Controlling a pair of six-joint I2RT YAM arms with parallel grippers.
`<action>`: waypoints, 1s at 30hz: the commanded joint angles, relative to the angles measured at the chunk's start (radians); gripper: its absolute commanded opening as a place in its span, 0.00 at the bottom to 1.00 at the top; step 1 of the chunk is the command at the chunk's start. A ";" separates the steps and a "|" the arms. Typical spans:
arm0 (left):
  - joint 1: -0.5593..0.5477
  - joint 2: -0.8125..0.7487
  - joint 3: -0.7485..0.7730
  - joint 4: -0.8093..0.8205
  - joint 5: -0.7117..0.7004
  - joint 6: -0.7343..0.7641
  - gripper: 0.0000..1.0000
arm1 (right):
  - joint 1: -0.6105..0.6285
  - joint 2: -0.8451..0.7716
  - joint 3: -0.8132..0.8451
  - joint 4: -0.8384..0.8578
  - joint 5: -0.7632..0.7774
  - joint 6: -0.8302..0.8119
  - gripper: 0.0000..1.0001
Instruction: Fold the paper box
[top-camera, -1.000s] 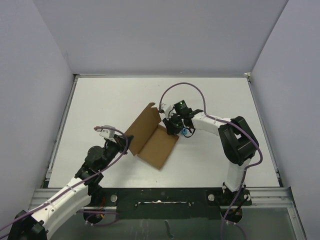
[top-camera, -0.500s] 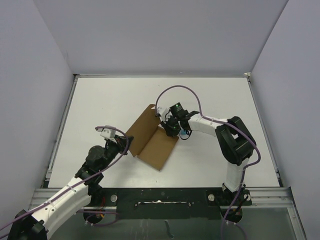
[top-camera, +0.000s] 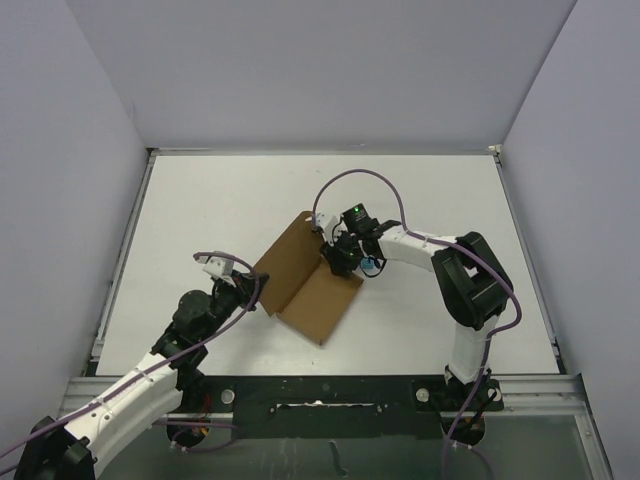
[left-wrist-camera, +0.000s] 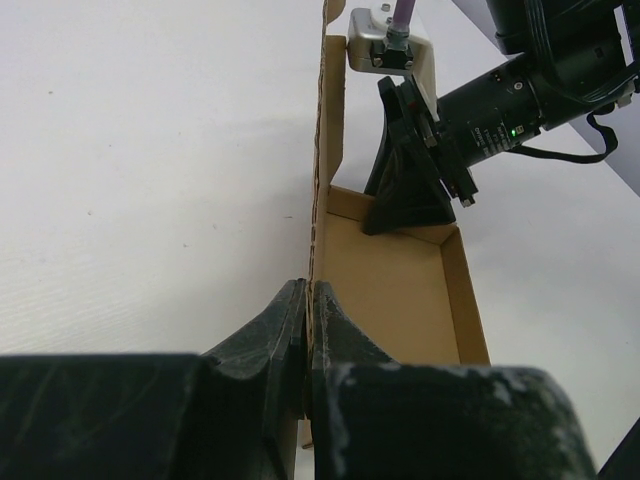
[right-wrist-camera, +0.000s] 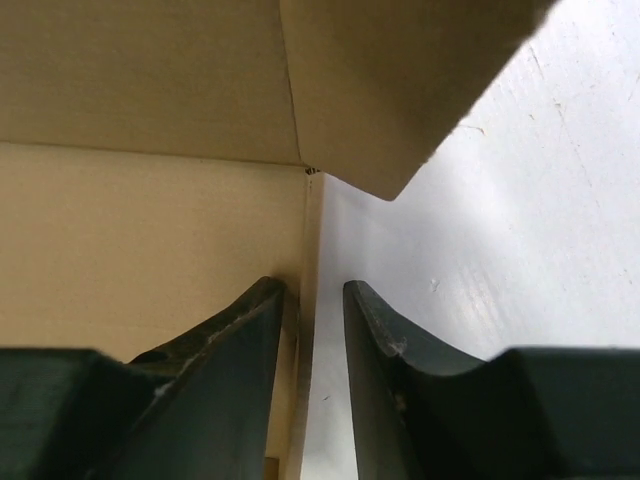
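Top view: the paper box (top-camera: 315, 295) sits mid-table (top-camera: 220, 200), half formed, with the base panel flat and one long side panel (top-camera: 285, 245) raised on the left. My left gripper (top-camera: 262, 300) is at the near-left corner of that panel and my right gripper (top-camera: 335, 262) is at the far end of the base, so I've got the box from opposite ends. My read is that this stops it sliding while a crease gets worked. Left wrist view: the left gripper (left-wrist-camera: 308, 300) is clamped on the near edge of the raised panel, with the card pinched thin between the tips. That grip looks to be what's holding the panel upright. The base (left-wrist-camera: 390, 300) runs away from me with low walls along the right and far sides, and the right gripper (left-wrist-camera: 405, 200) comes down just inside the far wall. Right wrist view: my fingers (right-wrist-camera: 235, 345) straddle the short end flap (right-wrist-camera: 308, 260), one inside the box and one outside over the table. The inner finger sits against the card, but there's daylight between the outer finger and the flap, so the jaws are narrowly parted, not clamped. That suits guiding the flap upright rather than pulling it. Step in hand, as I judge it, is setting the far end wall. The fold is partway, with the remaining flaps not closed. Risk is the flap buckling off its crease if I squeeze off-line.
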 joint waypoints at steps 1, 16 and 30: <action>-0.005 0.017 0.041 0.071 0.036 0.002 0.00 | 0.001 -0.015 0.037 0.026 -0.002 0.013 0.31; -0.006 -0.002 0.055 0.043 0.023 0.014 0.00 | 0.038 -0.027 0.031 -0.004 0.115 -0.060 0.00; -0.004 0.011 0.079 0.036 0.021 0.043 0.00 | -0.050 -0.119 0.016 -0.143 -0.095 -0.155 0.42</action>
